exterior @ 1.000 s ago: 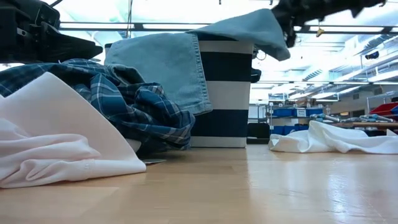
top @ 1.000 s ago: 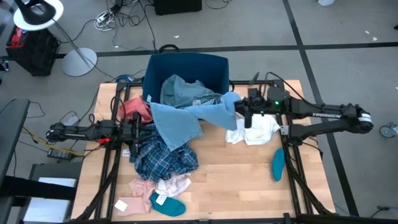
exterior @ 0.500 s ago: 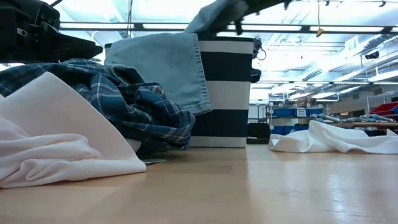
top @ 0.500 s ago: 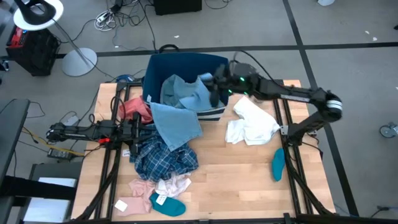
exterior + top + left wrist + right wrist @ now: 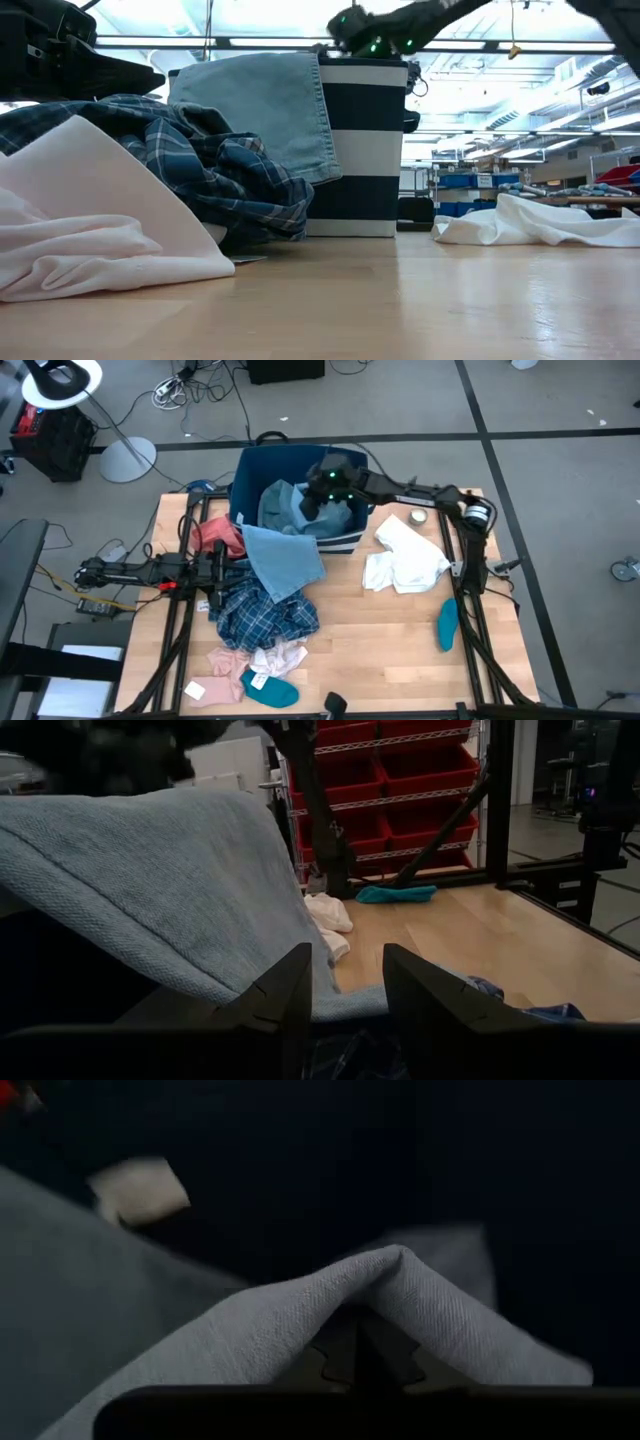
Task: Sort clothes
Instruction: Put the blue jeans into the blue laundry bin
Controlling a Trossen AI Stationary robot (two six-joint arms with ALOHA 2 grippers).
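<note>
Right hand (image 5: 355, 1352) was over the dark blue striped bin (image 5: 345, 538) at the tabletop's (image 5: 380, 640) far edge, fingers pressed together, pinching a fold of the light blue denim shirt (image 5: 285, 555); part of the shirt lay inside the bin, the rest hung over its front rim onto the pile below. Left hand (image 5: 340, 990) was held well above the table at the left side, fingers spread, gripping nothing, the denim draped just ahead of it. Blue plaid shirt (image 5: 262, 615) lay crumpled in front of the bin, under the denim's lower edge; coral-red piece (image 5: 218, 536) beside the bin's left wall. White garment (image 5: 405, 557) lay right of the bin, small round tin (image 5: 419, 517) near it. One teal sock (image 5: 447, 623) lay near the right edge; another (image 5: 268, 689) at the near edge, touching the pale pink piece (image 5: 225, 660).
</note>
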